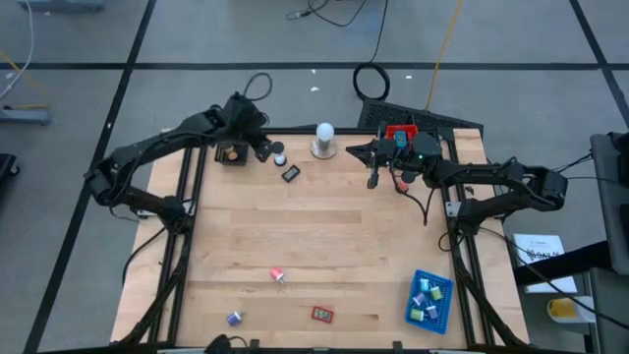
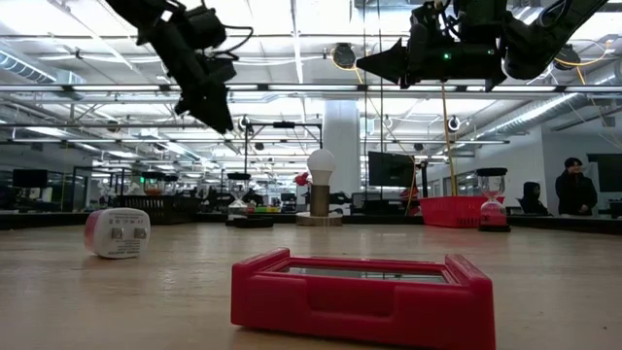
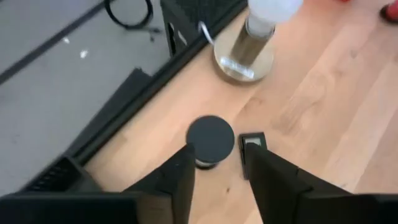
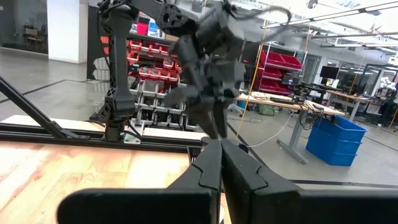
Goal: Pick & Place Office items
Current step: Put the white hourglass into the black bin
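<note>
The left tool (image 3: 217,177) hovers over the far left part of the wooden table (image 1: 324,246), in the upper left of the high view. In the left wrist view its two dark fingers (image 3: 177,180) stand apart with nothing between them, straddling the small hourglass with a dark flat top (image 3: 210,138), which sits at the bottom centre of that frame. Just beside the hourglass lies a small black rectangular digital meter with a pale screen (image 3: 251,144). Further toward the top of that frame stands the white ball on a round grey base (image 3: 249,43).

Handling judgement: the hourglass looks light, rigid and smooth-sided. Grip it across its diameter, low on the clear glass below the dark cap, so it cannot roll or squirt out. Keep the right-hand finger clear of the neighbouring meter, which sits close enough to be nudged or trapped.

The right tool (image 4: 219,155) waits above the upper right of the table, its fingers pressed together and empty.

Other items lie well apart: a pink-and-white block (image 1: 278,275), a red rectangular piece (image 1: 322,314) and a purple piece (image 1: 235,318) along the lower part of the high view. The blue tray (image 1: 415,307) at lower right already holds several pieces.
</note>
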### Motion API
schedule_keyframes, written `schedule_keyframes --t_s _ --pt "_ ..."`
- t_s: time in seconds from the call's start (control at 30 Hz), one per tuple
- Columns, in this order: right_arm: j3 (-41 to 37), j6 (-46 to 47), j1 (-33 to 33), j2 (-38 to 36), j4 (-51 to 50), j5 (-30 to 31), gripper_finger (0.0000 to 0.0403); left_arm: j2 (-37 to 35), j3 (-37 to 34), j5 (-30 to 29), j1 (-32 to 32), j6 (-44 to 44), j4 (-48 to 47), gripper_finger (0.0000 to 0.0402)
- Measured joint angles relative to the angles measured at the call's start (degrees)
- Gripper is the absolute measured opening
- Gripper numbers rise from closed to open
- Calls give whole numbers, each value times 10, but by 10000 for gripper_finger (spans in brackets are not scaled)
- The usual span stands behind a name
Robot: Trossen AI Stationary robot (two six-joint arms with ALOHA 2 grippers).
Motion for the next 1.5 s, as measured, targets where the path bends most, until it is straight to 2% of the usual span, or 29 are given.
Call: schedule_keyframes --t_s 0.13,0.37,0.5,0.63,0.73,0.83,0.93,1.1,1.33,1.5 --pt "0 0 0 0 0 0 0 35 3 -3 -8 -2 -4 201" --pt "0 0 0 0 0 0 0 115 68 -7 -8 8 -30 315" --pt "0 0 0 0 0 0 0 165 91 -18 -8 32 -57 349" --pt "0 -2 0 0 0 0 0 202 99 -38 -8 37 -58 361" --pt "0 -4 0 0 0 0 0 219 100 -37 -8 38 -59 361" --pt "0 -5 0 0 0 0 0 228 101 -36 -10 38 -64 343" --pt "0 -5 0 0 0 0 0 231 101 -37 -10 38 -67 305" --pt "0 -4 0 0 0 0 0 229 101 -37 -12 39 -56 218" --pt "0 -5 0 0 0 0 0 221 108 -40 -7 49 -67 215" --pt "0 -4 0 0 -5 0 0 171 124 -83 5 40 -124 215"
